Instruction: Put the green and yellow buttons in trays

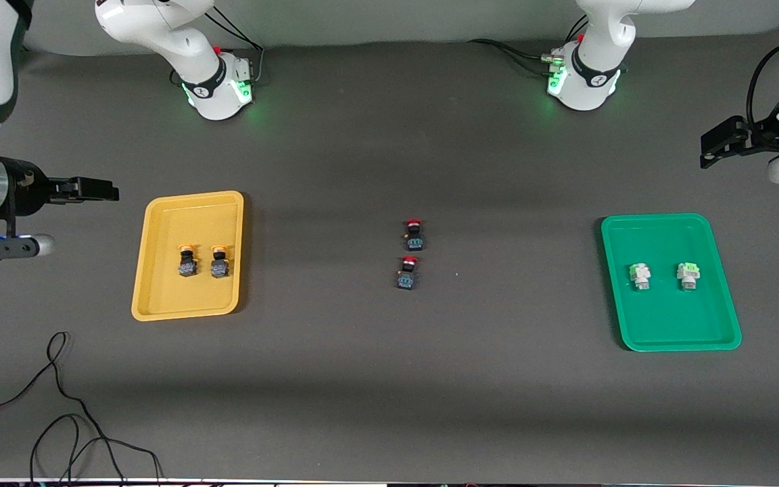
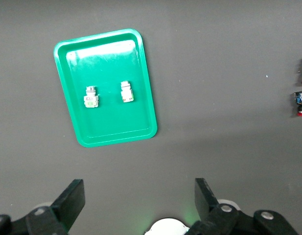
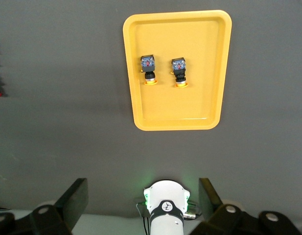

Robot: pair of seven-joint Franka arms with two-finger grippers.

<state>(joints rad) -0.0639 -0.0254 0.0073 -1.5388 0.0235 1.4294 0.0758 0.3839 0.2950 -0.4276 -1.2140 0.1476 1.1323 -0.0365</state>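
Two orange-yellow buttons (image 1: 187, 261) (image 1: 220, 261) lie side by side in the mustard yellow tray (image 1: 186, 301). They also show in the right wrist view (image 3: 149, 69) (image 3: 179, 71), in that tray (image 3: 177, 105). Two light-green buttons (image 1: 640, 276) (image 1: 688, 275) lie in the green tray (image 1: 673, 318). They also show in the left wrist view (image 2: 91, 96) (image 2: 126, 92), in that tray (image 2: 114, 125). My right gripper (image 1: 109, 191) (image 3: 142, 188) is open and empty, raised over the right arm's end of the table. My left gripper (image 1: 711, 145) (image 2: 139, 188) is open and empty, raised over the left arm's end.
Two red-capped switches (image 1: 414, 234) (image 1: 407, 272) lie on the dark mat midway between the trays. A loose black cable (image 1: 58, 406) trails near the table's front edge at the right arm's end.
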